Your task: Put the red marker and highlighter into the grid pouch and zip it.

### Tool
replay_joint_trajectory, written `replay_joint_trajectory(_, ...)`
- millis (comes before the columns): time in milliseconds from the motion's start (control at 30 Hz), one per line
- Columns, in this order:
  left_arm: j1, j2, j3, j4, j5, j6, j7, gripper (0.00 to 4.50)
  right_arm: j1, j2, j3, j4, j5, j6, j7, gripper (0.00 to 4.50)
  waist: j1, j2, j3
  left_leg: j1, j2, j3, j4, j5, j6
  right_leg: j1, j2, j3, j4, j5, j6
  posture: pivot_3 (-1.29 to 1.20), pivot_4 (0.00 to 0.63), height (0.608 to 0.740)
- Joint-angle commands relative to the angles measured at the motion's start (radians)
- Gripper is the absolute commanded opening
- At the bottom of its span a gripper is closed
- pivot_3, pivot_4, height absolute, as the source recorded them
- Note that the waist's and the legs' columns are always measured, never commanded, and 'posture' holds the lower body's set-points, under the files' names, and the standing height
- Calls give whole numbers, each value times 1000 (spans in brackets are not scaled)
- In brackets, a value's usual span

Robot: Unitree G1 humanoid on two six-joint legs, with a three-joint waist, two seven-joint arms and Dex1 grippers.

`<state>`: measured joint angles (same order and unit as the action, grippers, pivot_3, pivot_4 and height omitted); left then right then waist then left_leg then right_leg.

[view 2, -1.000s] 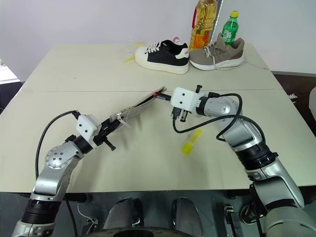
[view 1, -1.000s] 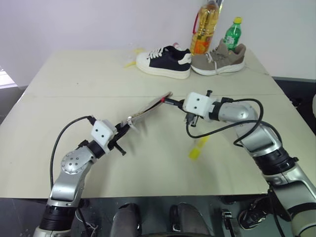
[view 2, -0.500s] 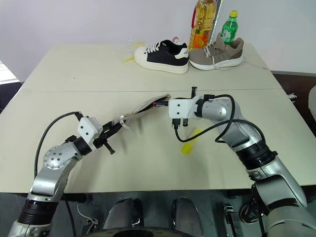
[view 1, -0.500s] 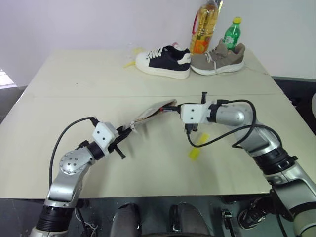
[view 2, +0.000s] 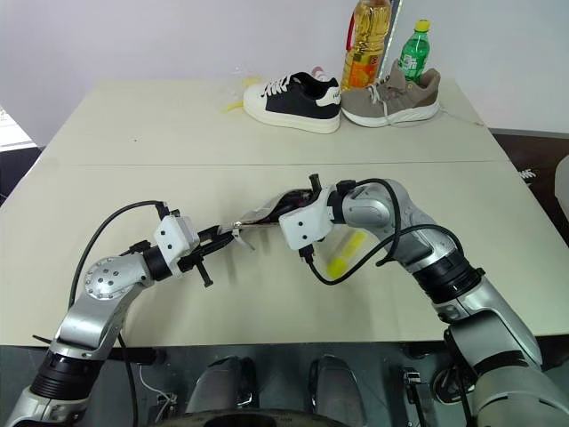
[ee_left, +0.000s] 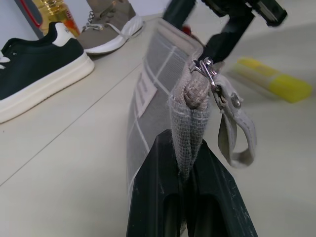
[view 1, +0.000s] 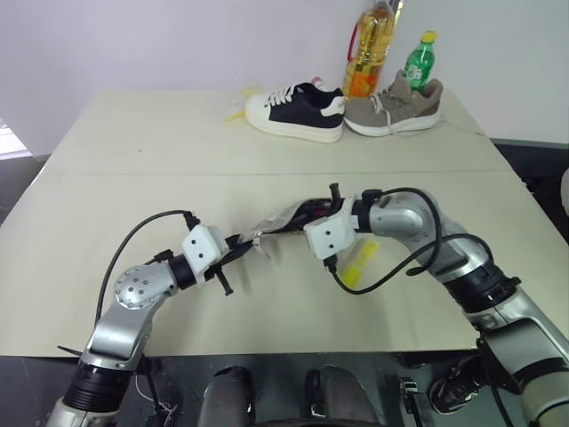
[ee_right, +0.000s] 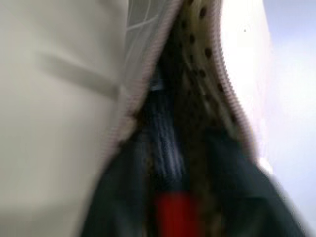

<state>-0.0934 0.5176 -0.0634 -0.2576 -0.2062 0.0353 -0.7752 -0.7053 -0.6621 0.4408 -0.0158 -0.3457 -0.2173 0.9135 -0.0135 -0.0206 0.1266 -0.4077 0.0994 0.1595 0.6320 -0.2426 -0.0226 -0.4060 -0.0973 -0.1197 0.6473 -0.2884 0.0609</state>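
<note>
Left fingers (ee_left: pixel 190 197) clamp the grid pouch's (ee_left: pixel 158 84) zip end, holding its mouth up while right fingers (ee_right: pixel 168 163), seemingly loosening, feed in the red marker (ee_right: pixel 173 217).

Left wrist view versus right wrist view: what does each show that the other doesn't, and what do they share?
Left wrist view alone: the left gripper pinching the pouch's closed end beside the zip pull, the highlighter lying on the table, the black shoe, the tan shoe and part of the oil bottle.

Right wrist view alone: the pouch's dotted lining seen through the open zip, with the marker's red barrel going in, dark end first.

Both: the pouch and the table.
</note>
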Motion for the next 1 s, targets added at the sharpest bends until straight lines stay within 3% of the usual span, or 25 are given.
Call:
replay_joint_trajectory(33, -11, 2, 15, -12, 6, -11, 17, 0, 1, -5, -110, -71, 118, 61, 25, 3742, 0, 0, 0, 0, 0, 0, 0, 0, 0, 0, 0, 0, 0, 0, 0, 0, 150, 705)
replay_joint_trajectory(67, -11, 2, 15, -10, 8, -11, 20, 0, 4, -5, -121, -80, 133, 74, 31, 4281, 0, 0, 0, 0, 0, 0, 0, 0, 0, 0, 0, 0, 0, 0, 0, 0, 150, 705)
replay_joint_trajectory(100, -12, -1, 15, 0, 13, -15, 28, 0, 12, -8, -155, -105, 187, 122, 49, 4460, 0, 0, 0, 0, 0, 0, 0, 0, 0, 0, 0, 0, 0, 0, 0, 0, 150, 705)
replay_joint_trajectory(167, -31, -20, 14, 54, 43, -39, 66, 0, 16, -21, -312, -187, 426, 416, 102, 4460, 2, 0, 0, 0, 0, 0, 0, 0, 0, 0, 0, 0, 0, 0, 0, 0, 150, 705)
replay_joint_trajectory(233, -47, -33, 13, 91, 71, -63, 94, 0, 32, -49, -398, -245, 564, 607, 135, 4460, 5, 0, 0, 0, 0, -2, 1, 0, 0, 1, 0, 0, 0, 0, 0, 0, 150, 705)
replay_joint_trajectory(433, -88, -68, 1, 163, 93, -103, 120, 0, 140, -125, -478, -307, 646, 1056, 37, 4460, 1, -2, -1, 1, 0, -2, 0, -1, 1, 2, -1, 0, 0, 0, -1, 0, 150, 705)
replay_joint_trajectory(633, -117, -87, -16, 221, 87, -127, 87, 0, 446, -326, -481, -459, 584, 790, 165, 4460, 3, 0, 0, 0, -1, -1, -1, -1, 1, 1, -1, 0, -1, 0, 0, 0, 150, 705)
replay_joint_trajectory(767, -136, -93, -31, 257, 89, -146, 67, 0, 463, -399, -415, -400, 523, 742, 183, 4460, -3, -1, -1, 2, -1, -2, 0, -1, 1, 2, 0, 0, -1, 0, 0, 0, 150, 705)
replay_joint_trajectory(1000, -122, -104, -34, 252, 88, -154, 77, 0, 438, -393, -363, -372, 513, 789, 178, 4460, 3, -1, -1, 1, -1, -2, 0, -1, 1, 2, -1, 0, -1, 0, -1, 0, 150, 705)
